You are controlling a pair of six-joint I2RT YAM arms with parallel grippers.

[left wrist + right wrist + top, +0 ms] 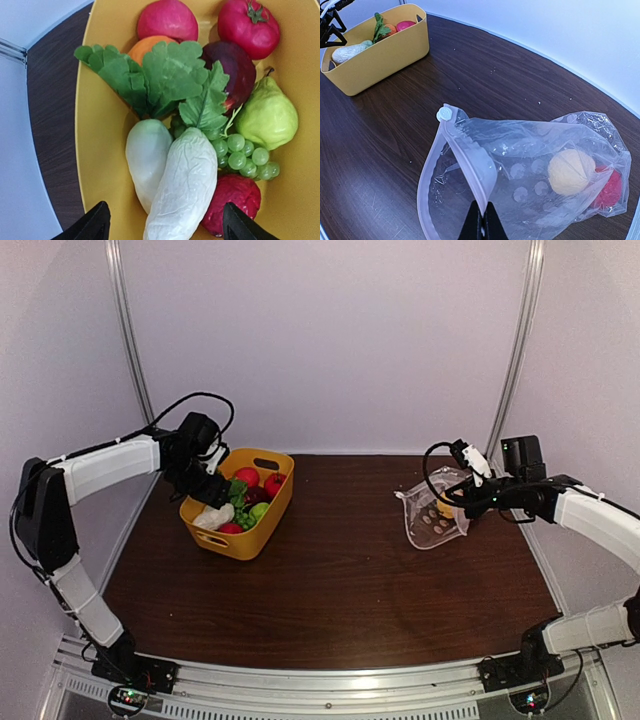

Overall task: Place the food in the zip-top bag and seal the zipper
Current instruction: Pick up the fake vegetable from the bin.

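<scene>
On the left side of the table (350, 590) stands a yellow tub (250, 545) packed with toy food. The left end effector (165, 227) hangs just above it with its fingers spread wide, holding nothing, directly over two white vegetables (185, 190) that lie side by side under a spray of green leaves (165, 75). Around them in the tub are a tomato (248, 27), a pink-red fruit (167, 19), an orange (147, 47) half hidden by the leaves, a dark purple plum (232, 67), a green pear (267, 115), a bunch of grapes (242, 155) and a red piece (232, 197) low in the corner.

Well apart, on the right side, the clear bag (520, 170) rests on the table with its mouth gaping toward the tub. The right end effector (481, 220) is pressed together, pinching one lip of the mouth along the zipper (462, 155). Inside the bag lie a yellow ball-shaped fruit (570, 171) and, against the far corner, a red piece of food (607, 187).
</scene>
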